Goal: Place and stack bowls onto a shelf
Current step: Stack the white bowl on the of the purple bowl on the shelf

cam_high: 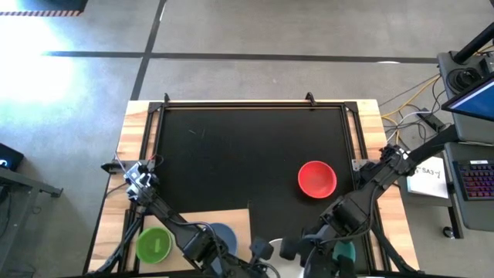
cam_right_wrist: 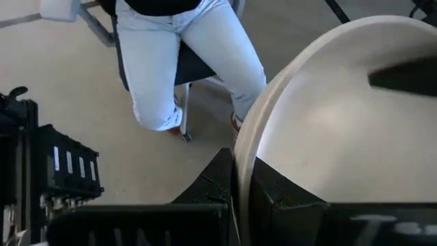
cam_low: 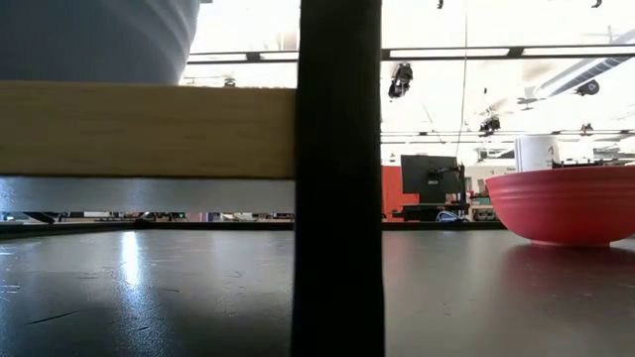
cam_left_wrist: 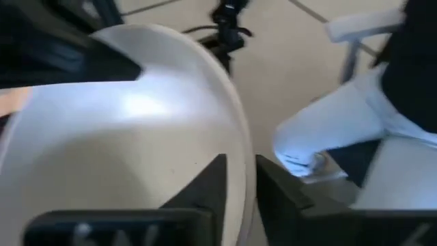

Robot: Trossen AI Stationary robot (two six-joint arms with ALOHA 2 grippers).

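Both the left gripper [cam_left_wrist: 239, 184] and the right gripper [cam_right_wrist: 239, 181] are pinching the white bowl [cam_left_wrist: 130, 143] by its rim. If either is tugging unevenly, the bowl could be slipping free.

The floor [cam_high: 255, 31] around the table is grey and smooth, with dark lines [cam_high: 231, 55] running across it. A bright patch of light [cam_high: 31, 54] shines on the floor at one side. To the side of the table there is a desk with a keyboard [cam_high: 472, 179] that has colored keys, a sheet of paper [cam_high: 429, 176], and some yellow wires [cam_high: 409, 104]. Seen from low down, the room behind is big and bright, with long lights [cam_low: 476, 53] on the ceiling. Far back stands a dark screen [cam_low: 429, 177] in front of a red wall [cam_low: 393, 190]. A person in light blue jeans [cam_right_wrist: 184, 61] sits on a chair [cam_right_wrist: 194, 68] close by.
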